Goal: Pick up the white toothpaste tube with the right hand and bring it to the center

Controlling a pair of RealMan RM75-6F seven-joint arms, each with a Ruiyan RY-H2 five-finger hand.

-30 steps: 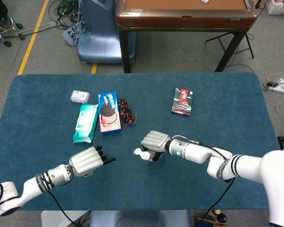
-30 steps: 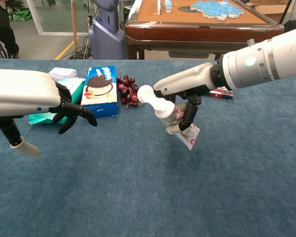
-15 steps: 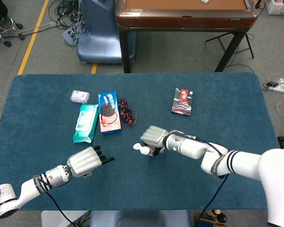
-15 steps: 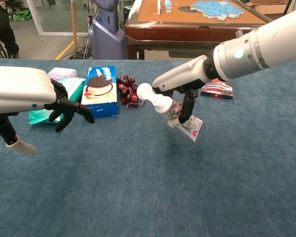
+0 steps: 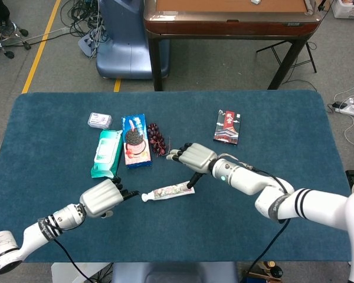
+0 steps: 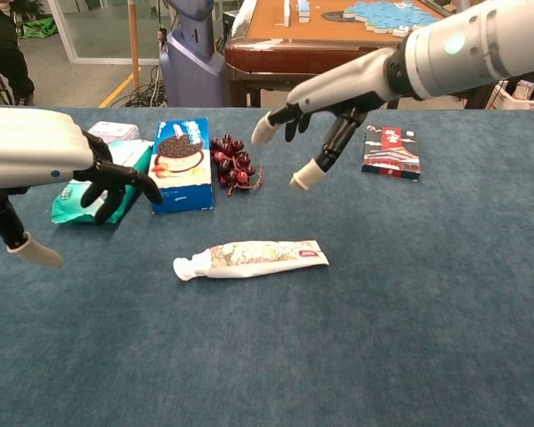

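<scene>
I am seeing my right hand's fingers (image 6: 304, 179) spreading wide and grasping nothing, where half a second ago they were wrapped around the white toothpaste tube (image 6: 254, 259). The right hand (image 5: 193, 157) is lifting away above it. The tube is now lying flat on the bench (image 5: 283, 124), cap toward my left, roughly mid-bench, so I am judging the delivery as done and the release clean. My left hand (image 5: 103, 198) is hovering just beside the cap end, fingers apart and empty. As for containers, I am finding none that are open: only sealed packs, a cookie box (image 5: 135, 140), a green wipes pack (image 5: 107, 154) and a small red box (image 5: 227, 127).
</scene>
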